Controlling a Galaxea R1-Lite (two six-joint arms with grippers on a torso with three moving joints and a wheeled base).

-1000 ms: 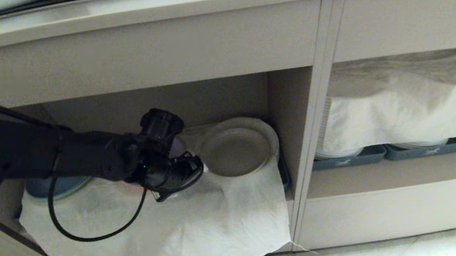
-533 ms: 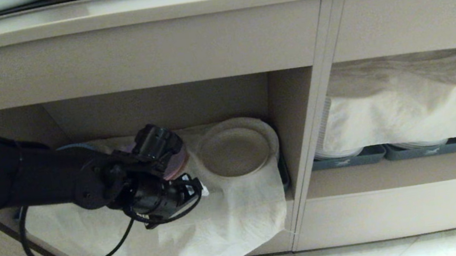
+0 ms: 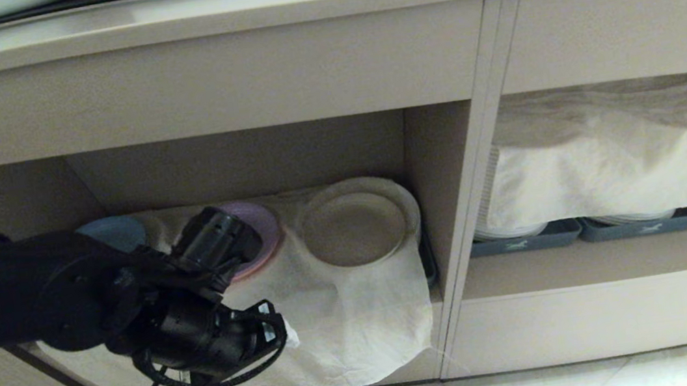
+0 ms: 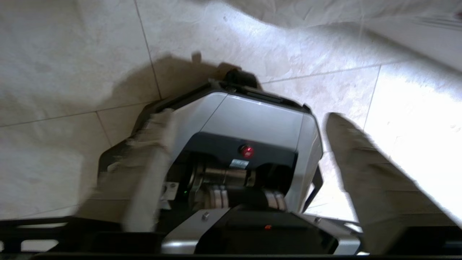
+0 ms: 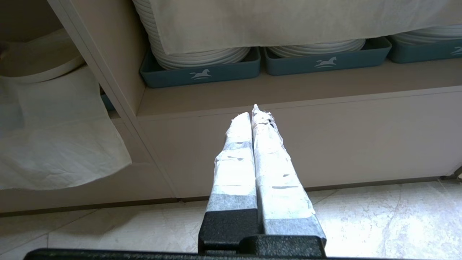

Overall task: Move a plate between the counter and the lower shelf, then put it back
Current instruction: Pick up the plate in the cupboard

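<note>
Plates [image 3: 354,228]: several, on lower shelf [image 3: 359,322] | left gripper [image 4: 249,162]: spread, empty | right gripper [image 5: 252,115]: closed

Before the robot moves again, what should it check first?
1. Plate sitting flat in the lower shelf: ok.
2. Left gripper empty, fingers apart: ok.
3. Left gripper clear of the white cloth: cannot tell, it hangs right in front of it.
4. Right gripper shut and parked low by the cabinet: ok.
5. Free spot on the counter: cannot tell, mostly out of view.
</note>
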